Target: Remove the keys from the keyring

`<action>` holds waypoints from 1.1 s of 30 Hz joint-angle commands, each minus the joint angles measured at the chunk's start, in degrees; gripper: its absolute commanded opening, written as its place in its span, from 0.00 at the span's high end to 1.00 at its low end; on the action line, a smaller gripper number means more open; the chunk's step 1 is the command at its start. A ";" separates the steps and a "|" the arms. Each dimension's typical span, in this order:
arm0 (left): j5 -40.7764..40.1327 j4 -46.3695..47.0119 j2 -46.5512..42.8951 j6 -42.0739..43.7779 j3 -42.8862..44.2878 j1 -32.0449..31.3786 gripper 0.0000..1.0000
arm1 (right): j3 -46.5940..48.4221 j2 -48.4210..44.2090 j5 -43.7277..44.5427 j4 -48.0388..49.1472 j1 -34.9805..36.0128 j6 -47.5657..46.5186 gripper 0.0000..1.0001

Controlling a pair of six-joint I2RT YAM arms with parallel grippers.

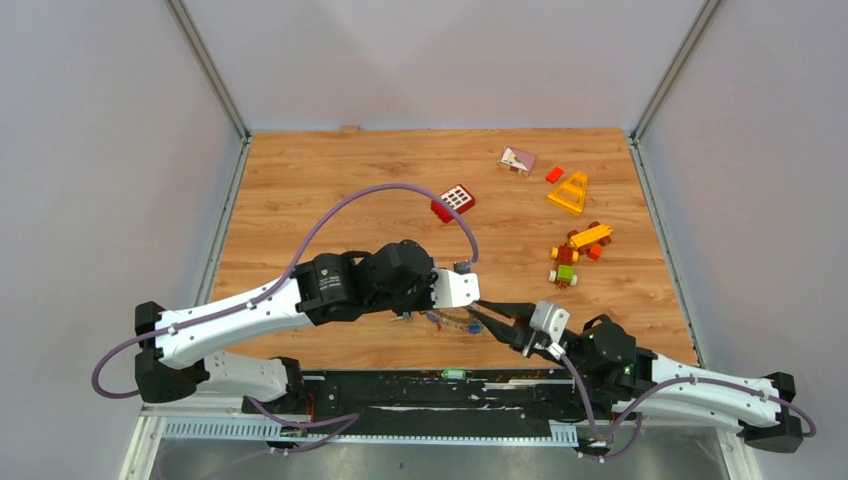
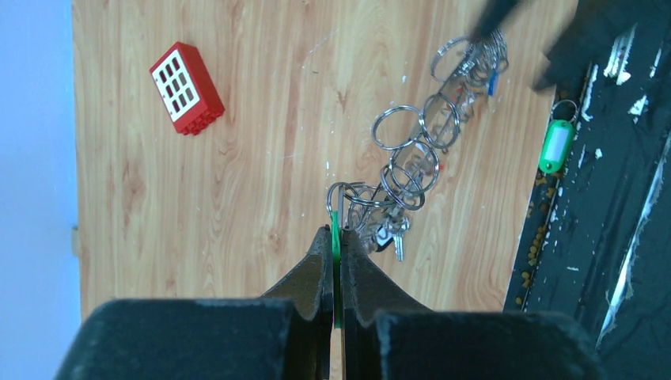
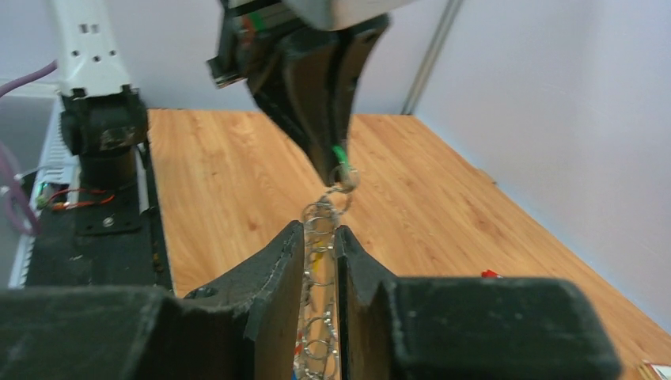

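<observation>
Overhead, the left gripper (image 1: 472, 303) and right gripper (image 1: 481, 315) are meeting near the worktop's (image 1: 300, 170) six o'clock edge. From the left wrist, the left gripper is clamping shut on a green tag (image 2: 335, 236), with the keyring (image 2: 405, 176) and keys (image 2: 393, 233) trailing toward one o'clock. From the right wrist, the right gripper is standing partly open astride the keyring.

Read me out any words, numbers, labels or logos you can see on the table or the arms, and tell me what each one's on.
No text can be read in any view.
Green key tag: white label window, looks blank.
Red brick: white window grid, no letters.
Pink and white tile: print too small to read.
Green tab in the left gripper: edge-on, nothing shown.
</observation>
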 commanded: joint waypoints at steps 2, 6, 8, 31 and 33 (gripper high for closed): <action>-3.93 2.15 0.54 -4.43 4.21 -0.28 1.00 | 2.12 2.69 -9.22 -1.65 -0.04 1.21 0.78; -5.70 1.04 1.75 -5.63 5.77 -0.32 1.00 | 3.07 5.64 -15.55 -0.82 -0.04 0.61 0.81; -6.05 0.10 2.54 -6.05 6.71 -0.28 1.00 | 3.53 7.67 -18.34 -0.15 -0.04 0.37 0.84; -5.22 -1.05 4.02 -6.71 8.44 -0.29 1.00 | 1.72 38.77 5.00 30.38 2.15 -2.55 0.94; -5.31 -1.07 3.95 -6.69 8.42 -0.28 1.00 | 1.57 40.08 7.06 31.60 2.79 -3.54 0.95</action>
